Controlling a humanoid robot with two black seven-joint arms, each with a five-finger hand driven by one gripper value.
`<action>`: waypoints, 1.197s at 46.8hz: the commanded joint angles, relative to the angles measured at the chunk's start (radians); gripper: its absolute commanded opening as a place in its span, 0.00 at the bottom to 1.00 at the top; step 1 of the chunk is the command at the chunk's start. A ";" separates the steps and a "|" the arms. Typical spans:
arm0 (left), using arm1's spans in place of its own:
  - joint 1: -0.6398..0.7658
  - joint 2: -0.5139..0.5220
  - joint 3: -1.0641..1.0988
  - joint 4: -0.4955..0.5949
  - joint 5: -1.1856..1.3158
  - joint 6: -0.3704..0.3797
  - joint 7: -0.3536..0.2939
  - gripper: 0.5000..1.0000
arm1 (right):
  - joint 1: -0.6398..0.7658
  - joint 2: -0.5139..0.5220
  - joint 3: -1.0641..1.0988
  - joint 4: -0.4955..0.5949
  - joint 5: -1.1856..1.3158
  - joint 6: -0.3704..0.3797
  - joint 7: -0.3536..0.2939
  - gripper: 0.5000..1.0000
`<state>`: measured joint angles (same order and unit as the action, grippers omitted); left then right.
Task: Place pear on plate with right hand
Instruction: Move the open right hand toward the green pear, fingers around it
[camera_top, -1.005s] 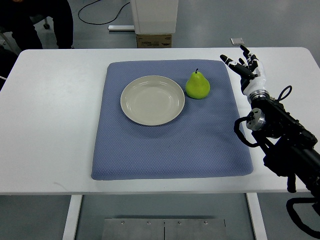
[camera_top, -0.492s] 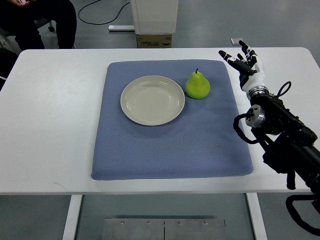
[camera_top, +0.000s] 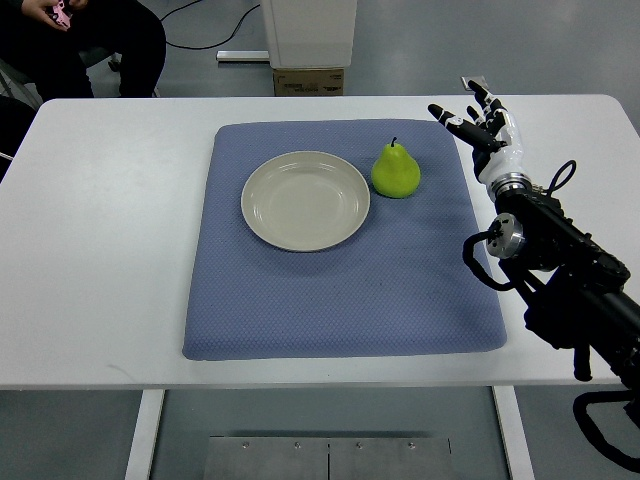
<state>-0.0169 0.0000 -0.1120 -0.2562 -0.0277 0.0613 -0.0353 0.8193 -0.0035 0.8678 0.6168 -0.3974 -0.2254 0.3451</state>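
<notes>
The right robot hand (camera_top: 478, 120) is above the far right corner of the blue mat (camera_top: 340, 240), with its fingers (camera_top: 447, 118) spread wide and nothing in them. The green pear (camera_top: 396, 171) stands upright on the mat, just beside the right edge of the plate (camera_top: 305, 200) and well apart from the robot hand. The mat lies on the white counter (camera_top: 110, 250).

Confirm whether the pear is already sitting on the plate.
No, the pear stands on the blue mat just right of the plate, which holds nothing.
</notes>
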 joint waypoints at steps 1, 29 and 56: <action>0.000 0.000 0.000 0.000 0.000 0.000 0.000 1.00 | 0.000 0.000 -0.024 0.000 0.000 0.000 0.009 1.00; 0.000 0.000 0.000 0.000 0.000 0.000 0.000 1.00 | 0.011 0.000 -0.259 0.006 -0.012 0.000 0.155 1.00; 0.000 0.000 0.000 0.000 0.000 0.000 0.000 1.00 | 0.034 0.002 -0.408 -0.006 -0.028 -0.011 0.226 1.00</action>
<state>-0.0168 0.0000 -0.1120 -0.2562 -0.0277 0.0609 -0.0353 0.8482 -0.0030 0.4745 0.6146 -0.4239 -0.2308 0.5676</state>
